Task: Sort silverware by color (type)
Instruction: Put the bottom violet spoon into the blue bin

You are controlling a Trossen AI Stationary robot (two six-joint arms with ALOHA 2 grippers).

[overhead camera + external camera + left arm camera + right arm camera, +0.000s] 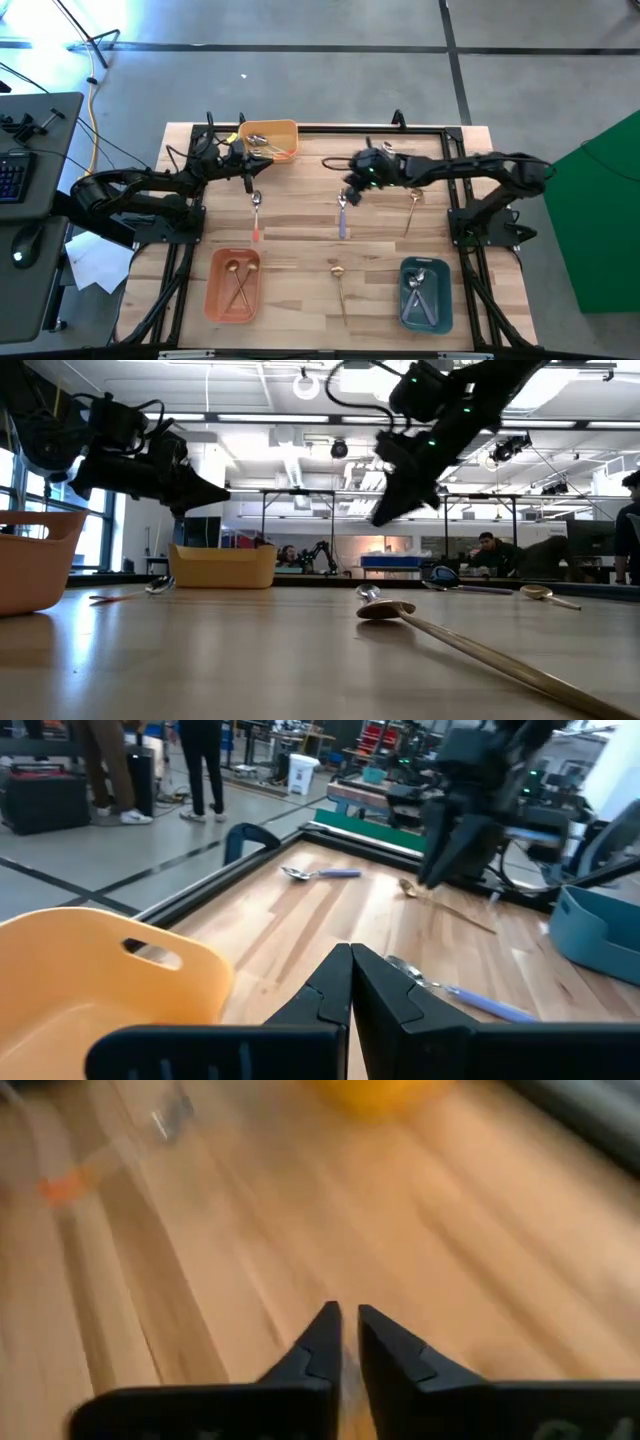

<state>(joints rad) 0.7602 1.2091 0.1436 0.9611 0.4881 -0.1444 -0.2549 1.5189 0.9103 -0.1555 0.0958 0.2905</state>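
Observation:
Several spoons lie flat on the wooden table. A red-handled spoon (256, 215) lies just in front of my left gripper (250, 183), which is shut and hovers beside the yellow bin (285, 126). A blue-handled spoon (342, 218) lies below my right gripper (349, 196), which hangs above the table with its fingertips almost together and nothing between them (345, 1312). Another blue-handled spoon (335, 160) lies near the far edge. One gold spoon (411, 208) lies right of centre and another gold spoon (340, 285) near the front edge.
The yellow bin at the far edge holds spoons. An orange bin (214, 290) at front left holds gold spoons, and a teal bin (405, 292) at front right holds blue-handled spoons. A black frame runs around the table. People stand in the room beyond.

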